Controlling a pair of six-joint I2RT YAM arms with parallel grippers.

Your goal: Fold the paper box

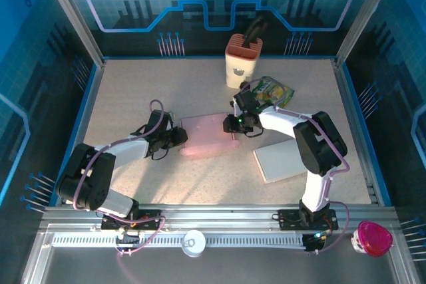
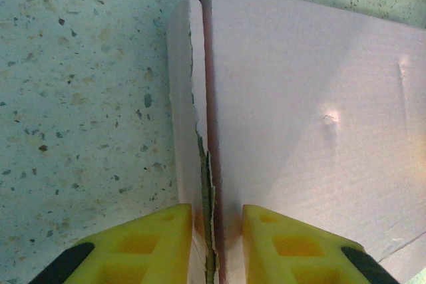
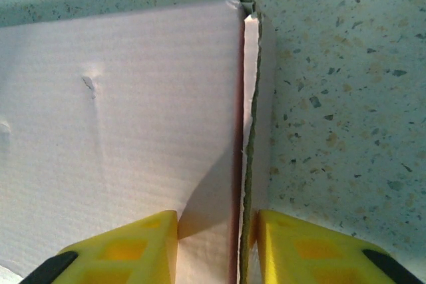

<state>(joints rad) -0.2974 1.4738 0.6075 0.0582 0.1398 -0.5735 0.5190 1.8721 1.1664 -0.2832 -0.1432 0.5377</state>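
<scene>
Two grippers are working opposite ends of the pink box, which is lying flat in the middle of the bench. The left gripper is straddling the upright left flap, its yellow fingers sitting close on either side of the card. Whether they are actually biting I cannot tell. The right gripper is straddling the right flap with its jaws parted: the outer finger is lying against the card, while a shadowed gap is showing on the inner side.

What is worrying me is the flap edges, both looking ragged along the top. If either gripper is squeezing and pulling hard, the card could be tearing more or creasing off its fold line. With one end gripped more loosely than the other, any folding move could be dragging or twisting the whole box across the bench, since nothing is pinning its middle. The small dents in the top face suggest the card is giving way easily.

The wrist cameras are giving the ragged edges, the dents and the finger gaps, all too fine for the overhead camera. The overhead camera is giving what they are not: both arms reaching inward and a white sheet lying near the box's right end.
</scene>
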